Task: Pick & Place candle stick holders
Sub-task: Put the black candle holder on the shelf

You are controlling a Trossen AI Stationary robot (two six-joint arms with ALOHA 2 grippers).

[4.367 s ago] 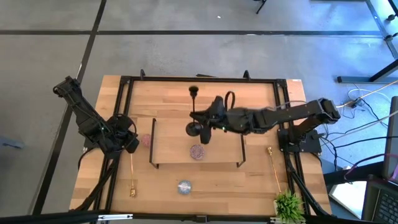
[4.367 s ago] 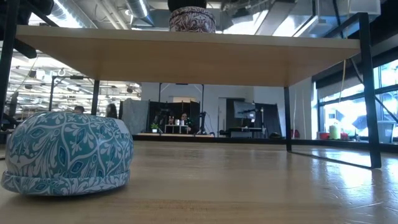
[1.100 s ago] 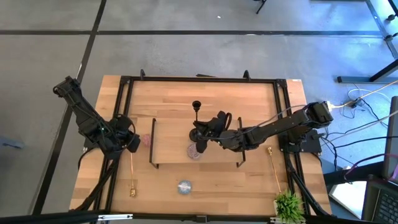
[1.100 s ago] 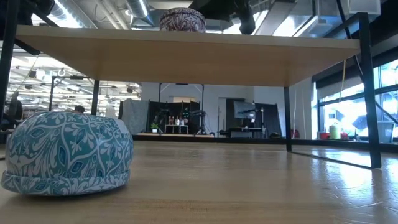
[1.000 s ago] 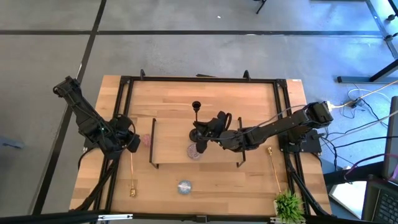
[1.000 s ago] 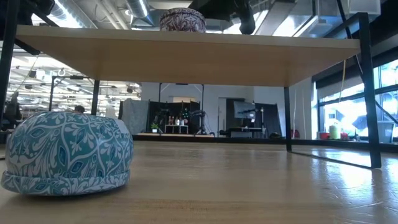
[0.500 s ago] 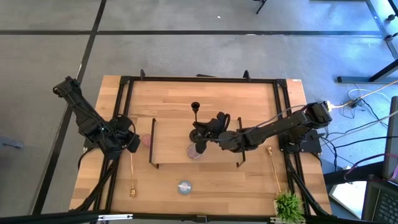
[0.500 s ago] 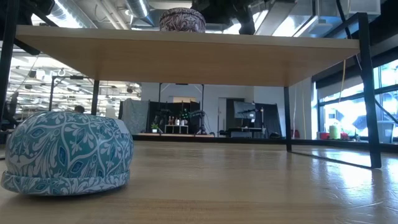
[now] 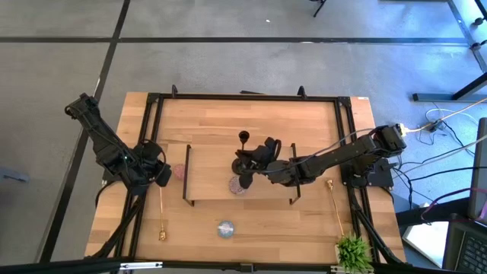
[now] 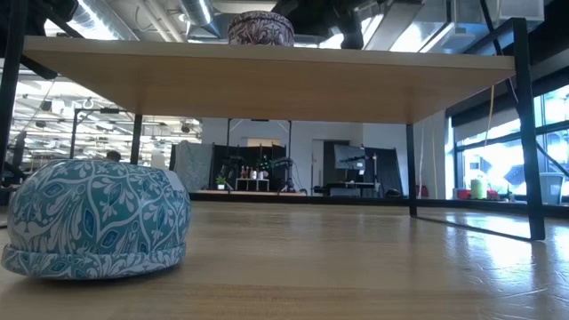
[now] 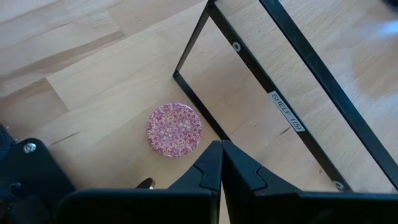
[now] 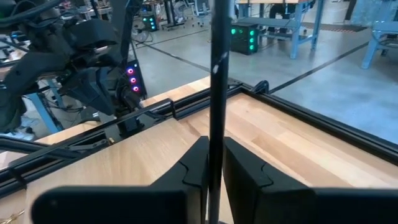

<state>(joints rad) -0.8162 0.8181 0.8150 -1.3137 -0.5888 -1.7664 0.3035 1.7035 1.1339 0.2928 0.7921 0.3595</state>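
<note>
Black candle stick holder (image 12: 214, 74) is pinched upright between right tool (image 12: 214, 163) fingers; mauve round (image 9: 240, 185) sits just beside.

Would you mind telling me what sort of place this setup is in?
Likely a robotics lab or workshop: a concrete floor, workbenches with lit equipment behind, and more rigs across the open hall.

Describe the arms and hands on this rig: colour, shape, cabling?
Both arms are dark, near-black, with slim jointed links. The left hand and right hand each end in two flat black angular fingers. A black cable loops over the right arm near its wrist. No markings are readable on either.
</note>
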